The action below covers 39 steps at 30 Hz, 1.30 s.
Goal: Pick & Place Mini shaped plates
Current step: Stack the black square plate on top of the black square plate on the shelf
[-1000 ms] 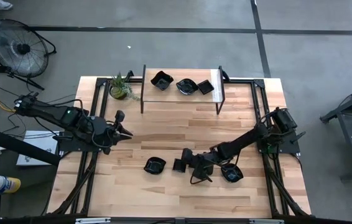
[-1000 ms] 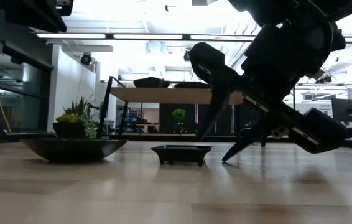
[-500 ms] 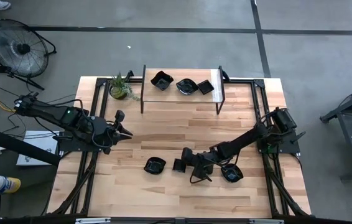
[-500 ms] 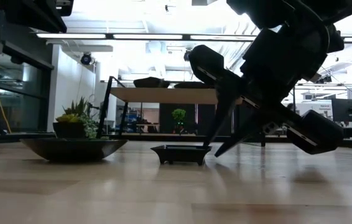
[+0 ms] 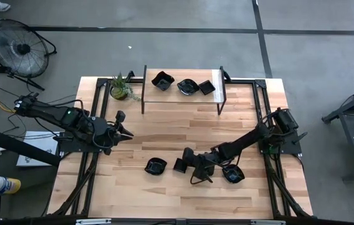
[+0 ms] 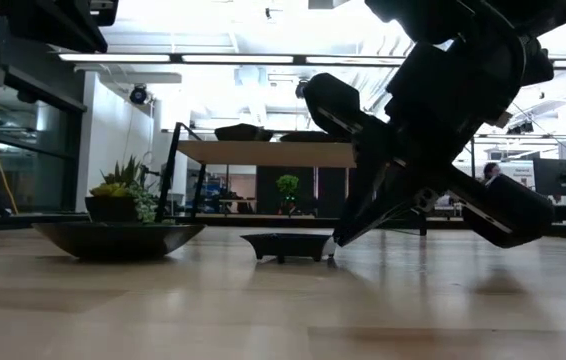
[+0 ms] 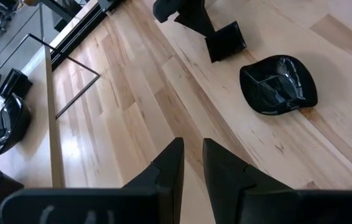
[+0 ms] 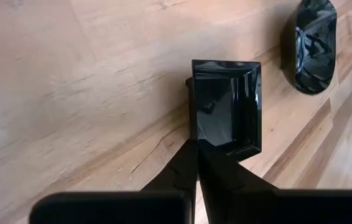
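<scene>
Right tool [image 8: 196, 149] now clamping square plate [image 8: 227, 102]

— Where do the 4 cameras sit?
— 1 overhead, straight down; 1 level at tabletop; 2 on the wrists, close to the table [image 5: 164, 122]. All 4 share the square plate [image 8: 226, 106].

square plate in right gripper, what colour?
Glossy black square plate, clearest in the right wrist view.

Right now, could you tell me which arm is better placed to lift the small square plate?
The right: its gripper is shut on the square plate's rim. The left gripper hangs well away, across the table.
</scene>
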Available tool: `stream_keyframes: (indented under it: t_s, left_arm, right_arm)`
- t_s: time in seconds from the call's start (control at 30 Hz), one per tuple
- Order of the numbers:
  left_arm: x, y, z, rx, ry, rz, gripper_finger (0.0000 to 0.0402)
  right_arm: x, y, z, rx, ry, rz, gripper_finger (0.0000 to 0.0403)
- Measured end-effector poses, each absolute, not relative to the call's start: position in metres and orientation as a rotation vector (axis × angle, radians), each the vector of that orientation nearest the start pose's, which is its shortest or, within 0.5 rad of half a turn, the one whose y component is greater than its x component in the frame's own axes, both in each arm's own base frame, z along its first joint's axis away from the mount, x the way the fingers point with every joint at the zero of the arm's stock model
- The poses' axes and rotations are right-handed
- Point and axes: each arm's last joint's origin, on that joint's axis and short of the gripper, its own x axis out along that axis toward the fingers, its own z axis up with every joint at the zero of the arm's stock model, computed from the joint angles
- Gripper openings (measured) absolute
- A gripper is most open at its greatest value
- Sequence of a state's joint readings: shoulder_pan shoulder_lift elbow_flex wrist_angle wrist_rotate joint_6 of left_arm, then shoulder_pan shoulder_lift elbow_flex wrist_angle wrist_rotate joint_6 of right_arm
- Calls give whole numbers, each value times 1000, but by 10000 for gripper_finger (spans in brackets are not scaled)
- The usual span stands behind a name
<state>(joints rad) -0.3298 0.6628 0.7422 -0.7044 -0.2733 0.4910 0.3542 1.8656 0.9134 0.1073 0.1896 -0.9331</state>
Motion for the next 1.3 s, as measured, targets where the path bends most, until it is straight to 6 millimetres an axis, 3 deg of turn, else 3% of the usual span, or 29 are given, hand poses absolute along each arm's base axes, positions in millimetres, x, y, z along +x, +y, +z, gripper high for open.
stream_keyframes:
  t_s: [0.37, 0.57, 0.9, 1.3]
  left_arm:
    - [125, -34, 289, 659, 577, -201, 56]
    - [125, -34, 289, 659, 577, -200, 56]
    - [125, -34, 289, 658, 577, -198, 56]
    - [125, -34, 289, 646, 578, -195, 56]
  right_arm:
    - [331, 117, 122, -1095, 711, 455, 2]
    - [328, 117, 137, -1076, 703, 397, 1]
    - [314, 102, 188, -1106, 700, 140, 1]
    - [287, 59, 248, -1133, 737, -153, 1]
